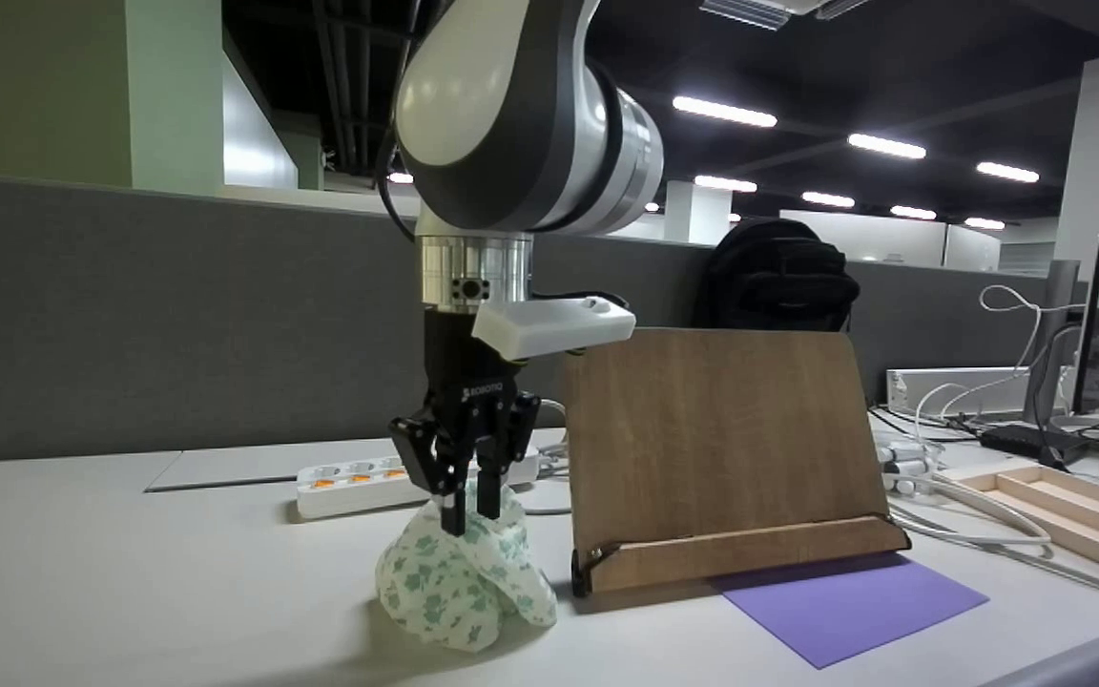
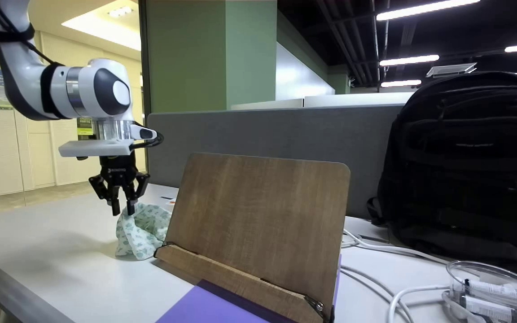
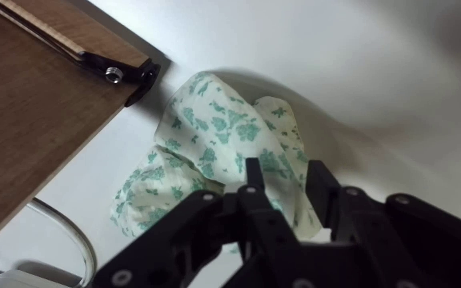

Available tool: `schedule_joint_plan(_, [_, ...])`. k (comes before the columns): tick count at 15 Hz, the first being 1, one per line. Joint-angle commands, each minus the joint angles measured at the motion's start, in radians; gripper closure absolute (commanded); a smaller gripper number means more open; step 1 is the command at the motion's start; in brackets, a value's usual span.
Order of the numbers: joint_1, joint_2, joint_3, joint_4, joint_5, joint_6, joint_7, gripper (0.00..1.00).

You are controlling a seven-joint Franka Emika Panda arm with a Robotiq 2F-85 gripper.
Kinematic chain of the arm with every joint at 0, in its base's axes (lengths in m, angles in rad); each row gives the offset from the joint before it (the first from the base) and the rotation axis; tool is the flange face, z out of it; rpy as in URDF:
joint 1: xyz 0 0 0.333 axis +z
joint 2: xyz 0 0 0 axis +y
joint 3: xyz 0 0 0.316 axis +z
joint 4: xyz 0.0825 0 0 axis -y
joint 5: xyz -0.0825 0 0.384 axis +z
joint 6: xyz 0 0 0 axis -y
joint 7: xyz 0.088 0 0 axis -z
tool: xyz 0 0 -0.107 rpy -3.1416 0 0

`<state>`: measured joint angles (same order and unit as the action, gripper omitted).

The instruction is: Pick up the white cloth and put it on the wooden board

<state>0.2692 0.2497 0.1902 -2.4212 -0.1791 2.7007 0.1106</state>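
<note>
The white cloth (image 1: 449, 582), printed with pale green, stands crumpled on the table in both exterior views. In the wrist view the cloth (image 3: 222, 124) fills the middle. My gripper (image 1: 471, 512) points down at its top. In the wrist view the gripper (image 3: 285, 165) stands partly open, with a gap between its two fingers and a fold of cloth showing in that gap. Whether both fingers touch the fold I cannot tell. The wooden board (image 2: 263, 215) leans upright beside the cloth, its ledge along the bottom; one corner of the board (image 3: 34, 108) shows in the wrist view.
A purple sheet (image 1: 855, 606) lies partly under the board. Behind the cloth is a white power strip (image 1: 359, 487). A black backpack (image 2: 465, 170), cables (image 2: 375, 249) and a light wooden tray (image 1: 1065, 510) stand farther off. A grey partition (image 1: 168, 324) closes the back.
</note>
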Motion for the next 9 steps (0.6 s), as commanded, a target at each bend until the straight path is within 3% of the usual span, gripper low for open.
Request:
schedule_joint_plan(1, [0.015, 0.013, -0.031, 0.022, -0.032, 0.003, 0.031, 0.94])
schedule_joint_plan(3, [0.014, 0.017, -0.041, 0.024, -0.040, 0.002, 0.031, 1.00])
schedule_joint_plan(9, [0.000, -0.031, -0.023, 0.016, -0.006, -0.020, -0.014, 1.00])
